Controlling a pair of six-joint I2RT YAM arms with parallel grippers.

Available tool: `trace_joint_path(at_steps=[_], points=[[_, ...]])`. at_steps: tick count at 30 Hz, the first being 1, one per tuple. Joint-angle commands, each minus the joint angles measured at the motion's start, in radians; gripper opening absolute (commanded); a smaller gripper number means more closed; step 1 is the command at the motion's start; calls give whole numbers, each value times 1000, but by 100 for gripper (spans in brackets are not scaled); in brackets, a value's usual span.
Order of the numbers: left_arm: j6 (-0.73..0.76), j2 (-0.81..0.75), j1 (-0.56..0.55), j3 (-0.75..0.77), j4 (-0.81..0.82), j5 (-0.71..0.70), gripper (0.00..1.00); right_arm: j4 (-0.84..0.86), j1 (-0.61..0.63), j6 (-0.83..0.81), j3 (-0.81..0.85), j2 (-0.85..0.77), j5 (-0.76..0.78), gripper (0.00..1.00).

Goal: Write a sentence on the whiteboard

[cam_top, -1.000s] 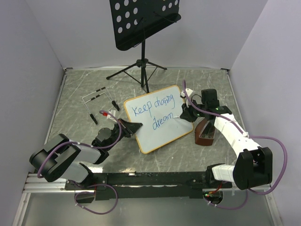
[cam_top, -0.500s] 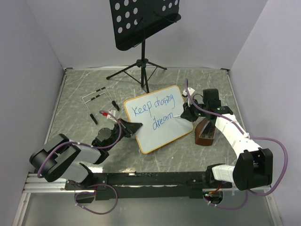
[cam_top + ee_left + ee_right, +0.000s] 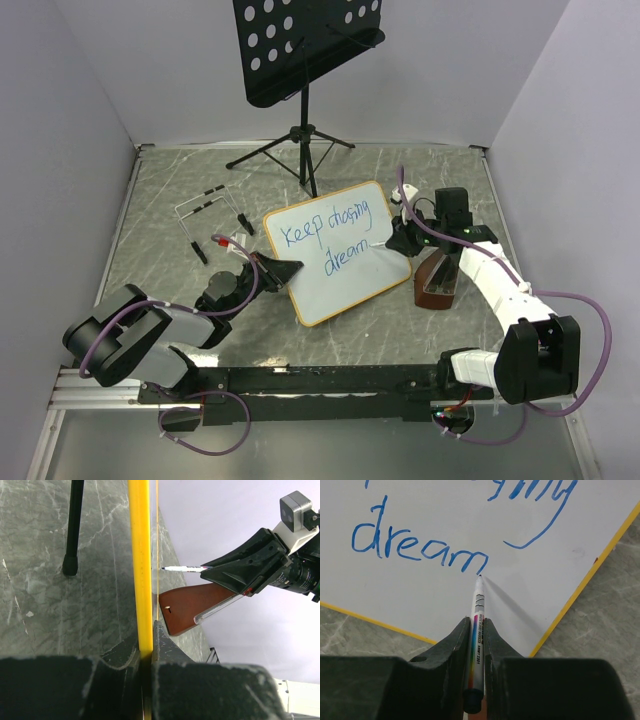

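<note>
The whiteboard (image 3: 340, 292), white with a thin orange-yellow frame, stands tilted on the table at centre. On it runs the sentence (image 3: 326, 228) in blue marker, "Keep chasing" above "dream" (image 3: 420, 550). My left gripper (image 3: 287, 270) is shut on the board's left frame edge (image 3: 140, 555), which runs up between its jaws. My right gripper (image 3: 476, 622) is shut on a white marker (image 3: 476, 635). The marker's tip rests at the board's surface just past the last "m". In the left wrist view the marker (image 3: 182, 568) pokes toward the board from the right gripper (image 3: 402, 240).
A black perforated music stand (image 3: 300, 50) on tripod legs (image 3: 290, 152) stands behind the board. A brown block (image 3: 437, 280) lies under the right arm. A thin wire rack (image 3: 205, 206) lies left of the board. Walls close in three sides.
The right gripper and its marker have crept slightly to the right along the lower line. The left gripper and the board have not moved.
</note>
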Motion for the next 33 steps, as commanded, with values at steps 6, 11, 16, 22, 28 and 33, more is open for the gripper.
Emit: trace_joint_path(at_steps=[6, 11, 16, 22, 28, 33], points=[[45, -22, -5, 10, 103, 28, 1, 52, -17, 8, 28, -5, -33, 0], [42, -15, -5, 3, 112, 27, 1, 68, -23, 14, 26, 3, -16, 0], [42, -22, -6, 3, 109, 27, 1, 77, -31, 19, 28, 9, -1, 0], [40, -17, -5, 2, 114, 28, 1, 98, -31, 25, 25, 26, 33, 0], [39, -11, -6, 6, 118, 31, 1, 127, -31, 39, 41, 56, 48, 0], [39, -8, -6, 8, 120, 30, 1, 147, -28, 52, 45, 73, 45, 0]])
